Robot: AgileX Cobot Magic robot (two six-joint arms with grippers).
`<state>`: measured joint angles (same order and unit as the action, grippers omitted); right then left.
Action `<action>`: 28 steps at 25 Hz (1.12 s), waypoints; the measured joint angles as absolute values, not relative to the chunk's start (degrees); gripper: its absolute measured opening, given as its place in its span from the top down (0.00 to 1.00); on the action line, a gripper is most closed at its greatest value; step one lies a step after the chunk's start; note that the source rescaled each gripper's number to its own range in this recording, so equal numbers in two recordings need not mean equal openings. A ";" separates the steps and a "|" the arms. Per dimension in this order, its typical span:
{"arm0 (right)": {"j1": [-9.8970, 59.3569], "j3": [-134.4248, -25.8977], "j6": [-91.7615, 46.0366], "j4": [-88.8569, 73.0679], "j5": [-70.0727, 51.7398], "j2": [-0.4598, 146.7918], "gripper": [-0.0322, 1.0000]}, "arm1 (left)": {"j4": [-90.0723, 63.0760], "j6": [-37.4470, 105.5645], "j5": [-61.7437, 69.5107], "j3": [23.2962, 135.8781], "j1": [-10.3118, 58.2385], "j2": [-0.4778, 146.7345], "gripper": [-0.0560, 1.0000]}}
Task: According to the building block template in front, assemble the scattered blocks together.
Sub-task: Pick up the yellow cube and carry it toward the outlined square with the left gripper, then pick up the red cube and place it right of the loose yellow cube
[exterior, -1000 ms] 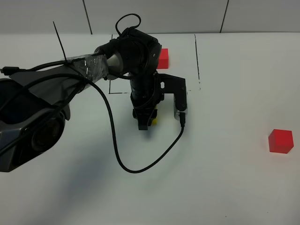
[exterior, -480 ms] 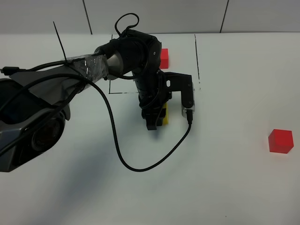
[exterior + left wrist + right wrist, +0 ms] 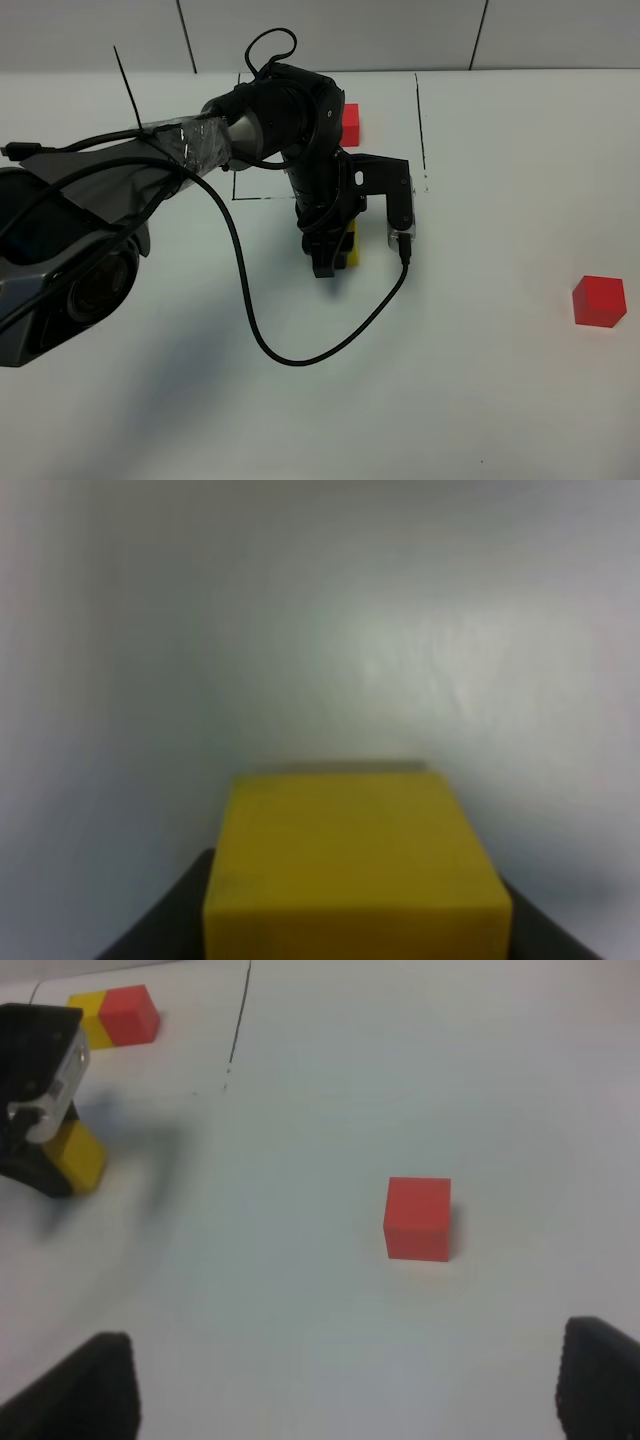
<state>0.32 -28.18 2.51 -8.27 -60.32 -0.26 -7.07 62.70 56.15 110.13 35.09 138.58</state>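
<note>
A: Which step is this?
B: Apparently placing the first block. The left gripper (image 3: 330, 256) pinches the yellow cube (image 3: 350, 243) low over the white table (image 3: 480, 400), near the template (image 3: 112, 1015).
A: And next?
B: Probably fetching the red cube (image 3: 599, 301), which lies well apart. The right gripper (image 3: 340, 1380) has its fingers spread, empty.

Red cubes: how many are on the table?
2. The loose red cube sits at the right; the template's red cube at the back, joined to a yellow cube. The arm may hide more.
</note>
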 joint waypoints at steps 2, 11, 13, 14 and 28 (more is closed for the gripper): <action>0.32 -28.18 2.51 -8.27 -60.32 -0.26 0.24 | -7.07 62.65 56.15 110.13 35.09 138.58 0.69; 0.32 -28.18 2.51 -8.27 -60.32 -0.26 0.24 | -5.49 59.98 56.09 110.13 35.09 136.49 0.04; 0.32 -28.18 2.51 -8.27 -60.32 -0.26 0.24 | -5.44 57.54 56.21 110.13 35.09 134.58 0.01; 0.32 -28.18 2.51 -8.27 -60.32 -0.26 0.24 | -5.44 56.27 56.33 110.13 35.09 133.46 0.00; 0.32 -28.18 2.51 -8.27 -60.32 -0.26 0.24 | -4.16 35.47 58.07 110.13 22.22 124.42 0.00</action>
<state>0.32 -28.18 2.51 -8.27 -60.32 -0.26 -4.16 35.47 58.07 110.13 22.22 124.42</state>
